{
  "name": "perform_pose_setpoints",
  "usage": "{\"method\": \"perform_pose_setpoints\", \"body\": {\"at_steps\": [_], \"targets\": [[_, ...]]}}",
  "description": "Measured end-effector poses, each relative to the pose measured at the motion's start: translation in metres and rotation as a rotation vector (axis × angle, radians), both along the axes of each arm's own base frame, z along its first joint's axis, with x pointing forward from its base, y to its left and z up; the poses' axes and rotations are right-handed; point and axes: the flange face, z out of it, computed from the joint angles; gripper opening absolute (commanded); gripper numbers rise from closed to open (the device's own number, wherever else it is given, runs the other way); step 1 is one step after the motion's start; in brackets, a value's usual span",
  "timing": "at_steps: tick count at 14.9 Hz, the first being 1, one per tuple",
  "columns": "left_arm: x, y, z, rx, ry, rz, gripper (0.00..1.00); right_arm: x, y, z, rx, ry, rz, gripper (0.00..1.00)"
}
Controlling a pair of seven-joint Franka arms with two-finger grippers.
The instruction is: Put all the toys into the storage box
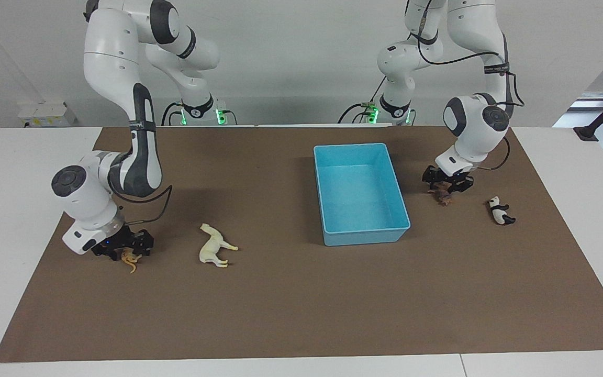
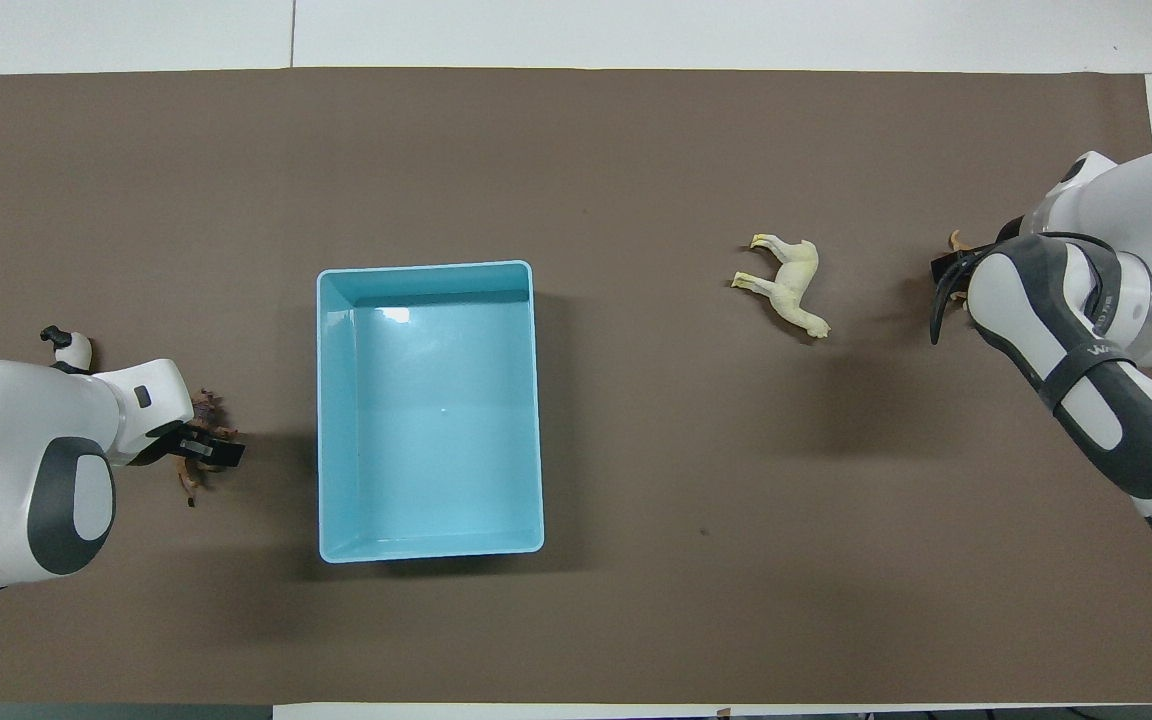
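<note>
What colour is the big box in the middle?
The storage box is light blue, clearest in the overhead view.

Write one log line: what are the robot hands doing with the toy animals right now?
left gripper: down on lion | right gripper: down on tiger | horse, panda: on mat | storage box: empty

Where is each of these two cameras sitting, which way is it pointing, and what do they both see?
Facing view: high across the table, facing the robots; both arms show whole, left gripper down at the lion, right gripper at the tiger.
Overhead view: above the robots' end, looking steeply down; only forearms and wrists enter from the left and right edges.
Shared: storage box, horse, panda, brown mat, half a turn apart.
</note>
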Motion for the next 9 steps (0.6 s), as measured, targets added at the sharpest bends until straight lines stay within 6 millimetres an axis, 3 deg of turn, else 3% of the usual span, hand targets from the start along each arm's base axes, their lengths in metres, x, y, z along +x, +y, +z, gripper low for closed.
{"method": "perform_pose_setpoints", "body": {"at_steps": [1, 3, 4, 7, 9], "targets": [[0.004, -0.002, 0.005, 0.001, -0.010, 0.016, 0.00, 0.000, 0.001, 0.003, 0.000, -0.005, 0.001, 0.00], [0.019, -0.015, 0.030, 0.002, -0.004, 0.049, 0.00, 0.000, 0.000, 0.006, 0.000, -0.009, 0.001, 0.00], [0.030, -0.030, 0.054, 0.004, 0.014, 0.075, 0.00, 0.000, 0.000, 0.006, 0.000, -0.008, 0.000, 0.00], [0.052, -0.115, 0.154, 0.013, 0.004, 0.184, 0.00, 0.000, 0.000, 0.006, 0.001, -0.009, -0.002, 0.00], [0.045, -0.166, 0.200, 0.017, -0.003, 0.226, 0.00, 0.000, 0.000, 0.006, 0.001, -0.008, -0.002, 0.00]]}}
